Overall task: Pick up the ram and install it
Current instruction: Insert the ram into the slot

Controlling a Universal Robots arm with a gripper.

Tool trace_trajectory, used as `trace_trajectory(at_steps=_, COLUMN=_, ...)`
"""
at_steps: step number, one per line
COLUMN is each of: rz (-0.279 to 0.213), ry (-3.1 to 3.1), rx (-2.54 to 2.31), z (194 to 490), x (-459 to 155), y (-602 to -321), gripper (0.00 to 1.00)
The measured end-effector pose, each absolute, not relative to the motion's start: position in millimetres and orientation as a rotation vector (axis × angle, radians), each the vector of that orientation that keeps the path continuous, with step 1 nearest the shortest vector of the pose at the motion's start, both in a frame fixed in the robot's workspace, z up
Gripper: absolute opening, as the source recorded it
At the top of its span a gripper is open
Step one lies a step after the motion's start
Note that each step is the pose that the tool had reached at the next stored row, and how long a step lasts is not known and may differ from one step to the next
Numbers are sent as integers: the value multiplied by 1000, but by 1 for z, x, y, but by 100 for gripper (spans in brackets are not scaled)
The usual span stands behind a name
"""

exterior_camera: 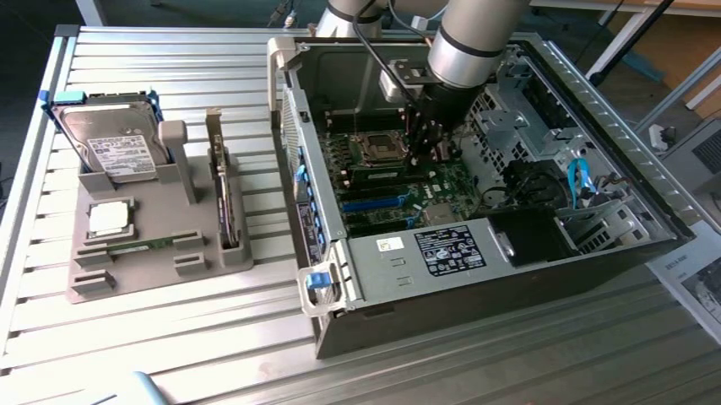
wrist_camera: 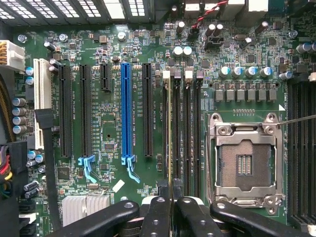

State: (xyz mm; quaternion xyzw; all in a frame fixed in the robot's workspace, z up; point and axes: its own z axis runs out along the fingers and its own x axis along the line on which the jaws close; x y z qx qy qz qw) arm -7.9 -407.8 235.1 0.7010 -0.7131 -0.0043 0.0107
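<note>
Ram (wrist_camera: 170, 128) is what your gripper (wrist_camera: 171, 197) is clamped on: in the wrist view you see it edge-on, a thin pale line running from between the closed fingers (wrist_camera: 159, 202) out over the bank of memory slots (wrist_camera: 182, 128) beside the empty processor socket (wrist_camera: 245, 165). From this angle you cannot tell whether its lower edge is already in a slot or hanging just above one; it seems to lie between the white-latched slot and its black-latched neighbour rather than squarely over either. That is your main risk. If the stick is off the slot line, or tilted along its length, pressing could flex the board or ride it onto the slot wall instead of the channel. A reversed notch would jam it the same way. The end latches (wrist_camera: 166, 74) look close to the stick's far end, so a latch that is not swung out could block seating. Room is tight. In the exterior view the gripper (exterior_camera: 428, 143) is deep inside the computer case (exterior_camera: 295, 110), with the drive-cage metalwork (exterior_camera: 501, 118) close on the exterior view's right. Near the slots stand capacitors (wrist_camera: 180, 51) and a red-and-black twisted wire (wrist_camera: 207, 17), and the socket's bare contacts are just beside your working line. The side toward the long black expansion slot (wrist_camera: 147, 108) is freer.
</note>
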Motion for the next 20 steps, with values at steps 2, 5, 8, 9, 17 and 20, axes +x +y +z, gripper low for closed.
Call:
trace_trajectory(at_steps=2, rz=-13, ry=-2225, rx=2187, z=235, x=-8, y=-408, gripper=12)
trace_trajectory(at_steps=5, rz=-13, ry=-2225, rx=2187, z=236, x=-8, y=-408, gripper=12)
trace_trajectory(at_steps=8, rz=-12, ry=-2225, rx=2187, z=239, x=-8, y=-408, gripper=12)
trace_trajectory(at_steps=9, rz=-12, ry=-2225, rx=2187, z=239, x=-8, y=-408, gripper=12)
trace_trajectory(at_steps=17, rz=-12, ry=-2225, rx=2187, z=240, x=-8, y=-408, gripper=12)
trace_trajectory(at_steps=20, rz=-11, ry=-2225, rx=2187, z=240, x=-8, y=-408, gripper=12)
